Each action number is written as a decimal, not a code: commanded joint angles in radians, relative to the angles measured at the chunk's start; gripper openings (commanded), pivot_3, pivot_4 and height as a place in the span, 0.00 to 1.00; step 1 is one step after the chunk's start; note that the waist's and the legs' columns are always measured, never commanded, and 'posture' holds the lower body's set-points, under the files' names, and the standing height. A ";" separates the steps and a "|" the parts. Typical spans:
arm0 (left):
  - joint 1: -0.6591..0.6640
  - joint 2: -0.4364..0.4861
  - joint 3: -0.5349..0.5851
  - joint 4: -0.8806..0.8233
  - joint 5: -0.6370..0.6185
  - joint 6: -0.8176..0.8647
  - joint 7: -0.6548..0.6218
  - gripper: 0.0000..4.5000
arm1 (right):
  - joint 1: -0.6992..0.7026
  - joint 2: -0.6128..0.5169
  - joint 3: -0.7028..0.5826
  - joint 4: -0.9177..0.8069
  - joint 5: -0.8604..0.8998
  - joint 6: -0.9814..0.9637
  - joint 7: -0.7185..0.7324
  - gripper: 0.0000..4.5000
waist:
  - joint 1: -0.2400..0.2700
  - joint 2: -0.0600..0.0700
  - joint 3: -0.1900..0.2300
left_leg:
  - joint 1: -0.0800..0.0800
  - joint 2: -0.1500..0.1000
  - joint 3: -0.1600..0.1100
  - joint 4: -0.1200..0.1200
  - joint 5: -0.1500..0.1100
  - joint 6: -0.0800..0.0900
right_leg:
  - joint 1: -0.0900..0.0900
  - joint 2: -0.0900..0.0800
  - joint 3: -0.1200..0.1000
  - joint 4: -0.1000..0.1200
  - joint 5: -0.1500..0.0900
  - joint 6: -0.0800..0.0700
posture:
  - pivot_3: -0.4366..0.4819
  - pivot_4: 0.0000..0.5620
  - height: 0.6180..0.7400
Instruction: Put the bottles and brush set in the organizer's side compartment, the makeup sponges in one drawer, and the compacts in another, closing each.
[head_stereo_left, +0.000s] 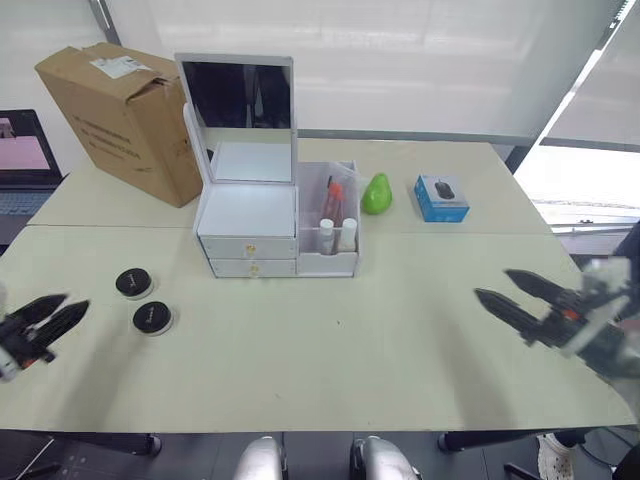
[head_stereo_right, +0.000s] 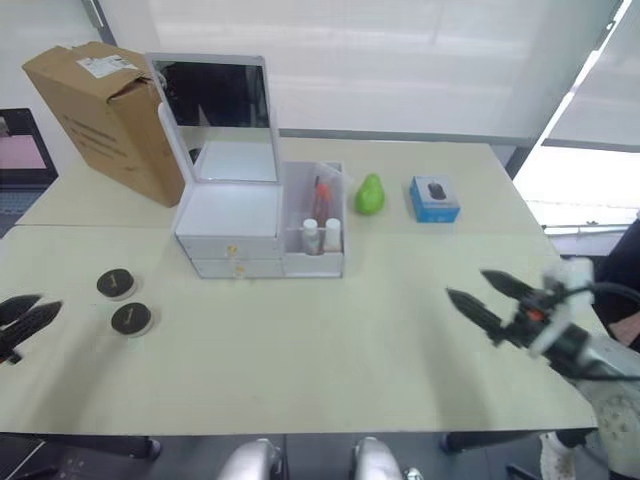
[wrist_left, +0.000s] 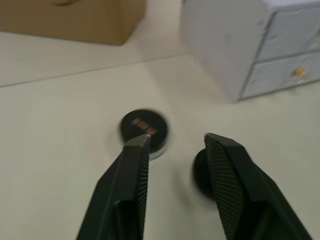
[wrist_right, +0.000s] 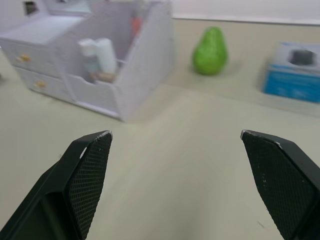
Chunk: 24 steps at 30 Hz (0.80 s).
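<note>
Meanwhile, two compacts (head_stereo_left: 152, 318) are lying at lower left, near the left fingers (wrist_left: 135, 175), spread apart. The right fingers (wrist_right: 92, 165) are gaping wide over the bench (head_stereo_left: 350, 340).

Pale green bench (head_stereo_left: 330, 350), seam across at mid-depth. White blinds (head_stereo_left: 400, 60) spanned 12 o'clock, daylight brightest at 2 o'clock. Laptop (head_stereo_left: 22, 160) at 9 o'clock on a neighbouring desk.

An office or lab room is showing here: pale tables (head_stereo_left: 300, 370) are standing pushed together before blinds-covered windows (head_stereo_left: 420, 60), a laptop (head_stereo_left: 25, 160) is glowing past the left edge, and a cardboard box (head_stereo_left: 125, 115) is sitting at the far-left corner.
</note>
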<state>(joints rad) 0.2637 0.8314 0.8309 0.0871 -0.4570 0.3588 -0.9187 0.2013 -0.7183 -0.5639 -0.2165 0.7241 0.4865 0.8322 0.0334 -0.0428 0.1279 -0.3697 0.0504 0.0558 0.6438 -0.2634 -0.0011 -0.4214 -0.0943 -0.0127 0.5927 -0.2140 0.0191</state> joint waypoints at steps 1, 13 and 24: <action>0.011 0.019 0.065 0.112 0.048 -0.152 0.021 0.75 | 0.030 -0.006 -0.075 0.112 -0.052 -0.116 0.061 1.00 | 0.001 0.000 0.000 | 0.000 0.000 0.000 0.000 0.000 0.000 | 0.000 0.000 0.000 0.000 0.000 0.000 | 0.48 0.27 1.00; -0.017 0.007 0.020 0.224 0.086 -0.322 0.083 0.98 | 0.016 0.045 -0.056 0.273 -0.122 -0.257 0.064 1.00 | 0.001 0.001 0.000 | 0.000 0.002 0.002 -0.002 -0.001 -0.002 | -0.001 -0.001 0.000 0.000 0.000 0.000 | 0.48 0.27 1.00; 0.094 -0.397 -0.322 -0.411 0.034 -0.184 0.264 0.98 | -0.172 0.019 0.194 -0.220 0.135 0.091 0.017 1.00 | -0.010 0.001 -0.001 | -0.001 0.001 0.003 -0.002 0.003 0.005 | 0.003 0.000 0.002 0.001 0.001 0.001 | 0.48 0.27 1.00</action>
<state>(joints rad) 0.3535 0.4361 0.5389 -0.2277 -0.4018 0.1681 -0.6849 0.0474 -0.6845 -0.3750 -0.3723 0.8050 0.5376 0.8545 0.0230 -0.0415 0.1264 -0.3702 0.0512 0.0589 0.6417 -0.2603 0.0042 -0.4178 -0.0939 -0.0103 0.5934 -0.2129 0.0202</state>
